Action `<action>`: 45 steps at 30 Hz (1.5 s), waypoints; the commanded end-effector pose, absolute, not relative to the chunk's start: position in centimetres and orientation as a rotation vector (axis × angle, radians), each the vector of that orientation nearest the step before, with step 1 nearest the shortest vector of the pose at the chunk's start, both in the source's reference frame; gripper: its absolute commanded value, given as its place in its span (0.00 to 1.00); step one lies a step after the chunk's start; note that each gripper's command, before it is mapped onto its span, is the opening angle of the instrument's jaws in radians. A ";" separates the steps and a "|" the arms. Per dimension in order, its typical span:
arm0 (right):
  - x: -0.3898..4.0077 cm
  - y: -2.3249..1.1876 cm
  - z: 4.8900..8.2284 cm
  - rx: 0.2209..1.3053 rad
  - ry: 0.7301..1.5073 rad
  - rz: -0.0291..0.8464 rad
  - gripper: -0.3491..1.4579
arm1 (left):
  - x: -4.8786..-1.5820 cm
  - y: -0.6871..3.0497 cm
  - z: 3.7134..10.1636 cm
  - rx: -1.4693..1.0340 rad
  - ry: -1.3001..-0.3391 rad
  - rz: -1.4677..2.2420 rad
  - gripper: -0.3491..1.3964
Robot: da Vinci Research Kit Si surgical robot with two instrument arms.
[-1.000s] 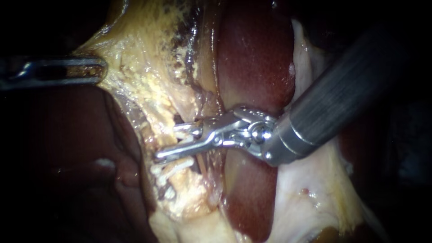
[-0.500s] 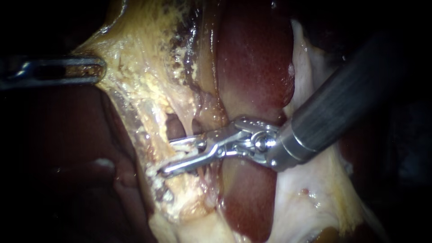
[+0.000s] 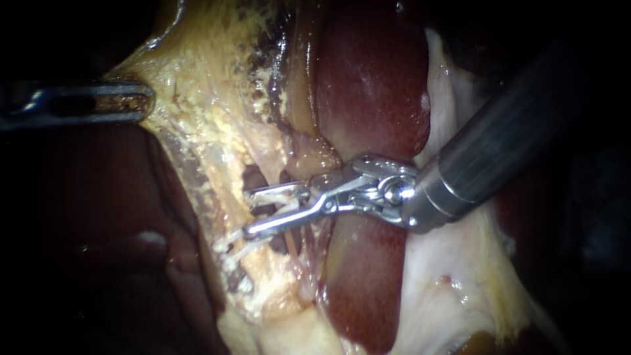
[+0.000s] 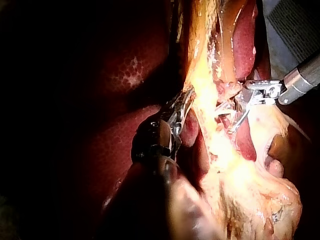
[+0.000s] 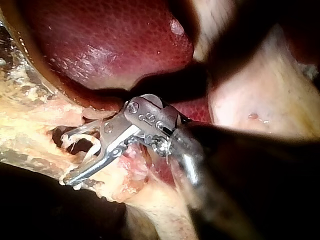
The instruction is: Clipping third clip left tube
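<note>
Tube [image 3: 288, 204] runs between the jaws of my right instrument [image 3: 248, 212], which stand apart around it. It lies low in the yellow tissue [image 3: 210, 125], beside the liver [image 3: 368, 85]. My left instrument [image 3: 141, 102] has its jaws clamped on that tissue's edge.

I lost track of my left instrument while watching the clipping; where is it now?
Endoscope view, upper left: the left instrument enters from the left edge, its pincer shut on the yellowish tissue, well apart from the right instrument.
</note>
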State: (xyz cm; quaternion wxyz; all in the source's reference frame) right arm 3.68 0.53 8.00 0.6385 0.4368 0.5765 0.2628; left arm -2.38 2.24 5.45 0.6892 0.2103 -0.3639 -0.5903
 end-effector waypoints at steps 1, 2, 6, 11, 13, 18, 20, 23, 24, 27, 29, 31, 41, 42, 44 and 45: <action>3.69 0.55 8.01 0.991 1.318 0.600 0.51 | -2.39 2.23 5.45 0.469 -0.813 -1.322 0.00; 3.69 0.57 8.01 0.986 1.320 0.599 0.51 | -2.39 2.23 5.44 0.468 -0.813 -1.322 0.00; 3.69 0.67 8.01 0.952 1.328 0.612 0.51 | -2.42 2.21 5.41 0.469 -0.813 -1.323 0.00; 3.68 0.69 8.02 0.937 1.326 0.630 0.51 | -2.44 2.19 5.38 0.471 -0.813 -1.324 0.00; 3.68 0.69 8.02 0.939 1.323 0.626 0.51 | -2.44 2.19 5.38 0.470 -0.813 -1.324 0.00; 3.70 0.64 7.96 0.978 1.330 0.592 0.51 | -2.44 2.19 5.38 0.471 -0.813 -1.324 0.00; 3.71 0.60 7.91 0.999 1.347 0.580 0.51 | -2.44 2.19 5.38 0.471 -0.813 -1.324 0.00; 3.74 0.55 7.83 1.038 1.385 0.558 0.51 | -2.44 2.19 5.38 0.471 -0.813 -1.324 0.00; 3.74 0.54 7.80 1.048 1.397 0.553 0.51 | -2.44 2.19 5.38 0.471 -0.813 -1.324 0.00; 3.78 0.50 7.71 1.069 1.416 0.538 0.51 | -2.44 2.20 5.39 0.471 -0.813 -1.324 0.00; 3.81 0.48 7.68 1.082 1.436 0.532 0.51 | -2.44 2.20 5.39 0.471 -0.813 -1.324 0.00; 3.82 0.47 7.66 1.102 1.446 0.535 0.51 | -2.44 2.20 5.40 0.471 -0.813 -1.323 0.00; 3.83 0.37 7.56 1.207 1.456 0.528 0.51 | -2.41 2.22 5.43 0.473 -0.814 -1.321 0.00; 3.85 0.35 7.55 1.220 1.458 0.524 0.51 | -2.41 2.22 5.44 0.473 -0.814 -1.321 0.00; 3.90 0.31 7.52 1.242 1.454 0.515 0.50 | -2.41 2.22 5.44 0.473 -0.814 -1.321 0.00; 3.94 0.28 7.51 1.246 1.453 0.508 0.50 | -2.41 2.22 5.44 0.473 -0.814 -1.321 0.00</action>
